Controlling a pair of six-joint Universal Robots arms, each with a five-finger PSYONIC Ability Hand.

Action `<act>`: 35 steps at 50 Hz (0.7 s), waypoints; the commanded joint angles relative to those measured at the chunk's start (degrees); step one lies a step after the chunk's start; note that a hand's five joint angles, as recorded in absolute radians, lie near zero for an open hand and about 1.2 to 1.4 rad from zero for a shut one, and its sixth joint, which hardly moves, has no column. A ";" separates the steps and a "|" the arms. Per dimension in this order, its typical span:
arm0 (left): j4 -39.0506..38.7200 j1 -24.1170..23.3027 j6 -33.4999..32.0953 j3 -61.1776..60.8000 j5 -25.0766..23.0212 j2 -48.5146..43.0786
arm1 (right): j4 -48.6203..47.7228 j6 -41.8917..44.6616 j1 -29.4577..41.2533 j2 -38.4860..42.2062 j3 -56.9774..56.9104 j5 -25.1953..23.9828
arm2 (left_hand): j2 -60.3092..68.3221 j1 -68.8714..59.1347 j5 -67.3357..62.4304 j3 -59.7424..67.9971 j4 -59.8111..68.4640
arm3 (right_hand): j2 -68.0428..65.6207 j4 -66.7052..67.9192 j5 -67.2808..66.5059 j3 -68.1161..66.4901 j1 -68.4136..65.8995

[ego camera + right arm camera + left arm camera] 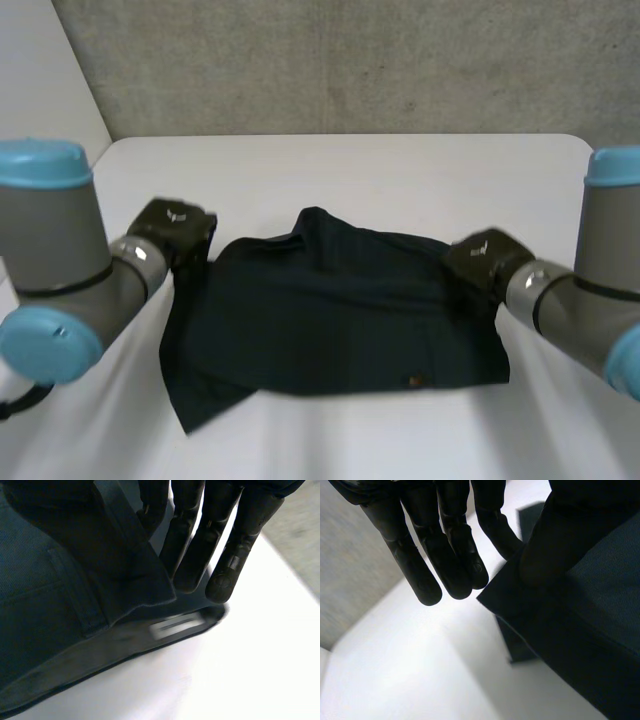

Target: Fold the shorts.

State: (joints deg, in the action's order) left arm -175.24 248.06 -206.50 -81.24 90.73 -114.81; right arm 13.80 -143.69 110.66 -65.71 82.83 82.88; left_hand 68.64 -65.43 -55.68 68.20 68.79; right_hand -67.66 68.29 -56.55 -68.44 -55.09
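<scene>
dark shorts (340, 310) lie spread mid-counter (360, 170). left hand (447, 555) and right hand (202, 540) each pinch a side edge between straight fingers and thumb. these shallow holds may slip, dropping one side and skewing the fold.

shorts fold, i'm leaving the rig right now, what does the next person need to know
Left hand: shut on the shorts, thumb pinching their left edge against straight fingers, the cloth there lifted off the white table.
Right hand: shut on the shorts' right edge the same way, a flap raised.
Shorts: spread mid-table between the hands, one part sticking out near left.
Done: both edges gripped.
Left: probably carry the fold over, let go, flatten.
</scene>
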 commanded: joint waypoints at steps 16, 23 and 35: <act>-25.41 -6.71 -8.83 35.56 8.59 2.56 | -33.23 -1.15 3.68 -2.58 -31.86 6.94 | 11.36 -14.57 -14.32 11.80 11.21 | -12.34 11.71 -13.45 -11.56 -24.91; -25.67 -6.10 -8.75 24.39 8.94 3.01 | -30.85 -1.24 3.95 -1.70 -25.27 6.94 | 11.36 -14.57 -14.32 11.80 11.21 | -12.34 11.71 -13.45 -11.56 -24.91; -26.90 -5.13 -8.22 1.45 8.41 -1.11 | -28.56 -0.63 4.47 7.78 -12.53 6.33 | 11.36 -14.57 -14.32 11.80 11.21 | -12.34 11.71 -13.45 -11.56 -24.91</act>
State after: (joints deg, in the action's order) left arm -201.22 242.69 -214.99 -69.73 99.38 -112.32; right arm -15.25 -144.55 114.86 -62.80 65.38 89.58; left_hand 68.70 -65.43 -56.50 68.25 68.83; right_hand -67.68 68.29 -56.86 -68.44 -55.09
